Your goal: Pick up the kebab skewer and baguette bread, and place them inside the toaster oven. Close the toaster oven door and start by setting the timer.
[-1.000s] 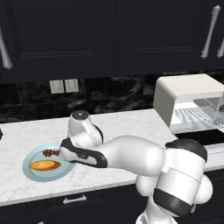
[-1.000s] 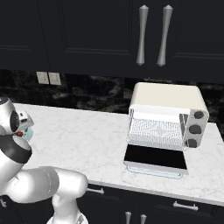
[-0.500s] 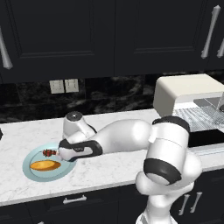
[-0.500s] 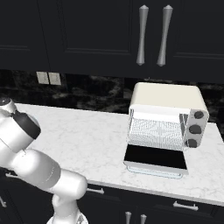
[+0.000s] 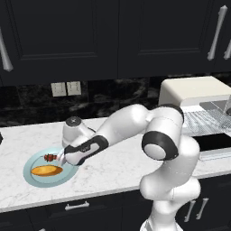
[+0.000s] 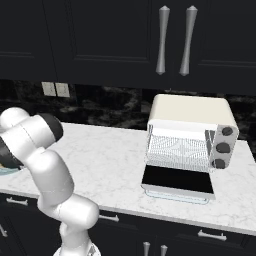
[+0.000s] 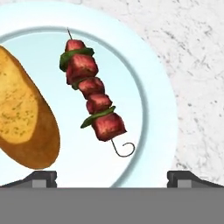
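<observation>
The gripper (image 7: pixel 112 177) hangs wide open and empty just above the plate (image 7: pixel 159 96). On that plate the kebab skewer (image 7: pixel 91 94) lies ahead of the fingertips, with the baguette (image 7: pixel 22 118) beside it. The toaster oven (image 6: pixel 190 137) stands well apart, its door (image 6: pixel 178 181) folded down.

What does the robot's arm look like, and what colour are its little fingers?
The arm is glossy white, made of fat rounded tube-like segments with dark, nearly black bands at its joints. The hand end has a black strip along it. The gripper has two small dark grey, blocky finger tips. No cables or markings show.
</observation>
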Robot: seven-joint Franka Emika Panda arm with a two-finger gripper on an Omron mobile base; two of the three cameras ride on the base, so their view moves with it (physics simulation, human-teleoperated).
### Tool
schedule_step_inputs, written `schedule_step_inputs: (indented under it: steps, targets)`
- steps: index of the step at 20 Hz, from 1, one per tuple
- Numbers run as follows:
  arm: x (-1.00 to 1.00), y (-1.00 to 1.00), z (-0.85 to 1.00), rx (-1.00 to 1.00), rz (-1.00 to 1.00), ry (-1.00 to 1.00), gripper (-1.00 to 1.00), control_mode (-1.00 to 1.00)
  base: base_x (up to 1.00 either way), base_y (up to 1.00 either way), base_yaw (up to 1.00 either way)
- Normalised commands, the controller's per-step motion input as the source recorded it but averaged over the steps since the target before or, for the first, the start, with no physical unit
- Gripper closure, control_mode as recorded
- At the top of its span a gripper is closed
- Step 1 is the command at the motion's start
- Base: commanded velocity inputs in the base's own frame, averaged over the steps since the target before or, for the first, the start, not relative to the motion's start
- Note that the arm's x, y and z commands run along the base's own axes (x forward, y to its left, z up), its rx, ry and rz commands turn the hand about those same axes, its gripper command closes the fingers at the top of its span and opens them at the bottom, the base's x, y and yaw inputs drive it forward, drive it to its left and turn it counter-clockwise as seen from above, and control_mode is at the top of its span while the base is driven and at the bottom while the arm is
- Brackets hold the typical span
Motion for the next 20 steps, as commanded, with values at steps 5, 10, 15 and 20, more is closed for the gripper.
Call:
schedule_step_inputs:
  steps: [5, 10, 15, 20]
  targets:
    - [0.27, 0.3, -0.12, -0.02, 0.05, 0.0, -1.0, -1.0, 0.0, 0.0, 0.0]
    - [0.09, 0.25, -0.29, -0.03, 0.04, 0.0, -1.0, -1.0, 0.0, 0.0, 0.0]
    - [0.27, 0.14, -0.12, -0.01, 0.01, 0.01, -1.0, -1.0, 0.0, 0.0, 0.0]
    - [0.27, 0.0, -0.03, 0.0, 0.02, 0.01, -1.0, -1.0, 0.0, 0.0, 0.0]
